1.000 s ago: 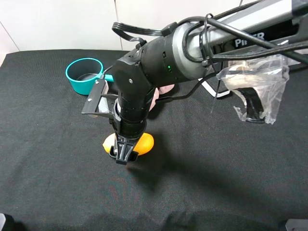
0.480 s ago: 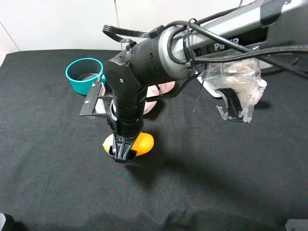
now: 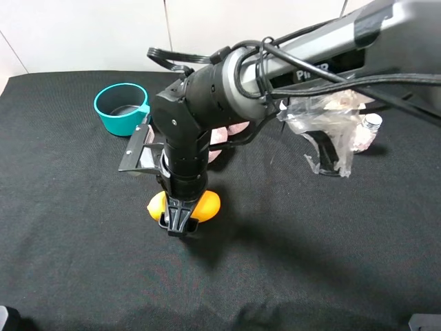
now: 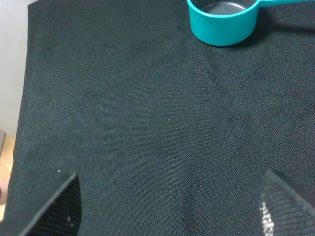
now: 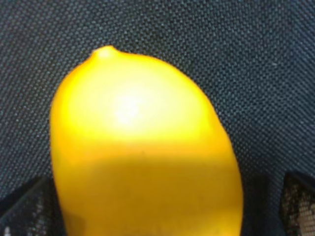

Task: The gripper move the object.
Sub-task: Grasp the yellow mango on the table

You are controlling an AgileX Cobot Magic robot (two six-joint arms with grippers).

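Your right gripper point(image 3: 180, 225) pointed straight down over the mango point(image 3: 209, 204), which lay on the black cloth point(image 3: 310, 262) just left of centre in the high view. In the right wrist view its fingers stood spread to either side of the mango, with cloth showing beside one, so the jaws were apart, not clamped. Your left gripper point(image 4: 170, 206) hung spread wide over the cloth. The teal cup point(image 3: 121, 108) sat in the high view's upper left.
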